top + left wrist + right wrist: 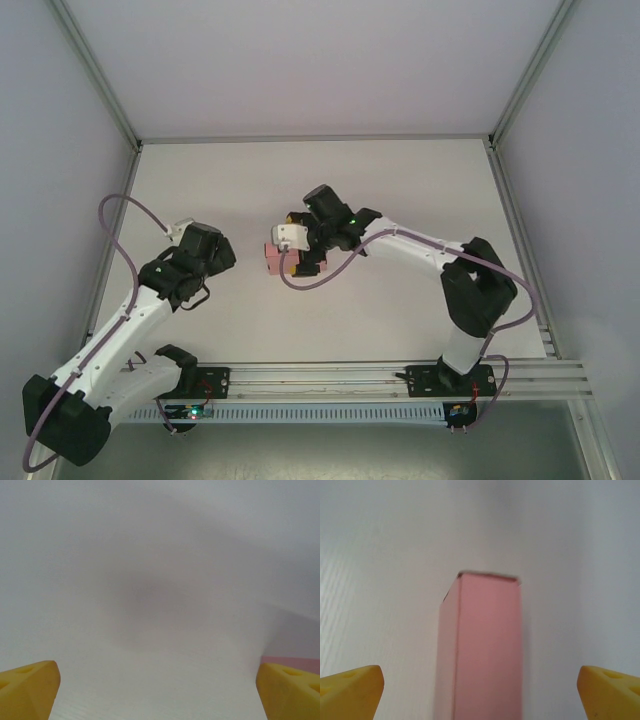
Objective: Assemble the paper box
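Note:
The paper box point(485, 650) is a closed pink rectangular box lying on the white table, its long side pointing away from the right wrist camera. My right gripper point(480, 695) is open. Its yellow fingertips point(351, 690) stand wide on either side of the box, with clear gaps and no contact. From above, the box point(271, 256) pokes out from under the right gripper point(287, 245) near the table's middle. My left gripper point(160, 695) is also open over bare table, and a pink sliver of the box point(292, 659) shows just past its right fingertip point(290, 690). In the top view the left gripper point(222, 252) sits left of the box.
The white table point(400, 180) is bounded by aluminium frame posts and pale walls on the left, right and back. A rail point(400, 378) along the near edge carries both arm bases. Purple cables loop off each arm.

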Available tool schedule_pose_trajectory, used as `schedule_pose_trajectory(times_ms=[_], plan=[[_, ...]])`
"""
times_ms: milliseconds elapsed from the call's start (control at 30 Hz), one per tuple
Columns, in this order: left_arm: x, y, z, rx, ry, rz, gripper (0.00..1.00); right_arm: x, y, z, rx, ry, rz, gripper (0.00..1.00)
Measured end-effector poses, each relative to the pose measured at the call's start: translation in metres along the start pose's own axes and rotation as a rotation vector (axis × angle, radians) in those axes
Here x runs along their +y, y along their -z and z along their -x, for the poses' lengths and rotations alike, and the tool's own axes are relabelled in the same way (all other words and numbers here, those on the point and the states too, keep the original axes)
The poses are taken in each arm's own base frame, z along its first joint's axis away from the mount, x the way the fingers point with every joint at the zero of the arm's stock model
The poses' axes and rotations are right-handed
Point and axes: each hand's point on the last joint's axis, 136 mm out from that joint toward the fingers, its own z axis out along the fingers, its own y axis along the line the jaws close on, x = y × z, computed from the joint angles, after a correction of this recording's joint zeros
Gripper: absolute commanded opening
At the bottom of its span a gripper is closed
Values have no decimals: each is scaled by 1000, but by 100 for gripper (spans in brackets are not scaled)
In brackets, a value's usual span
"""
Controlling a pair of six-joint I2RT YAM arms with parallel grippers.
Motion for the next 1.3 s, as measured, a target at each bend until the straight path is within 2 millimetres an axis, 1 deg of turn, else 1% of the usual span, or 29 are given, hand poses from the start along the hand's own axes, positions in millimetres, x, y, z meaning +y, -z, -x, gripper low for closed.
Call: schedule_pose_trajectory(times_ms=[67, 100, 133, 200, 267, 300, 400, 433, 500, 600, 633, 700, 800, 900, 933, 1000, 1033, 1100, 1133, 1167, 1233, 1300], plan=[[3, 0, -1, -1, 6, 9, 100, 6, -8, -12, 65, 14, 19, 90], [3, 1, -1, -5, 8, 10, 100, 7, -11, -18, 92, 19, 25, 84], [4, 2, 0, -9, 11, 11, 100, 8, -14, -24, 124, 19, 31, 72], [5, 3, 1, -17, 14, 13, 100, 6, -15, -33, 170, 27, 25, 43], [6, 6, 3, -27, 19, 10, 100, 0, -14, -38, 214, 26, -6, 32], [6, 7, 3, -31, 21, 7, 100, -4, -13, -39, 232, 35, -30, 29], [7, 12, 5, -45, 29, -6, 100, -14, -11, -43, 276, 48, -101, 27], [7, 14, 6, -51, 35, -10, 100, -18, -8, -45, 288, 53, -131, 29], [8, 17, 7, -59, 42, -18, 100, -24, 2, -48, 300, 68, -206, 30], [11, 20, 7, -73, 53, -28, 100, -38, 23, -47, 303, 139, -363, 31], [11, 21, 6, -78, 59, -31, 100, -43, 30, -48, 305, 168, -418, 29], [13, 23, 6, -85, 66, -38, 100, -50, 37, -52, 320, 217, -503, 26], [14, 24, 5, -90, 73, -43, 100, -54, 32, -63, 338, 266, -581, 28], [14, 24, 4, -88, 73, -46, 100, -46, 18, -80, 356, 281, -581, 32], [14, 24, 4, -87, 73, -46, 100, -43, 13, -84, 362, 283, -573, 35], [14, 24, 4, -86, 72, -46, 100, -38, 7, -91, 369, 280, -574, 47], [14, 23, 3, -84, 72, -46, 100, -37, 7, -91, 368, 277, -588, 54], [13, 23, 2, -78, 71, -48, 100, -32, 7, -88, 369, 285, -609, 76], [13, 22, 2, -77, 70, -48, 100, -26, 7, -87, 366, 288, -608, 89], [12, 22, 2, -73, 68, -48, 100, -18, 8, -85, 360, 294, -601, 98], [12, 21, 1, -67, 66, -47, 100, -2, 14, -79, 337, 295, -573, 98], [11, 19, -1, -59, 64, -45, 100, 8, 27, -65, 281, 264, -546, 98]])
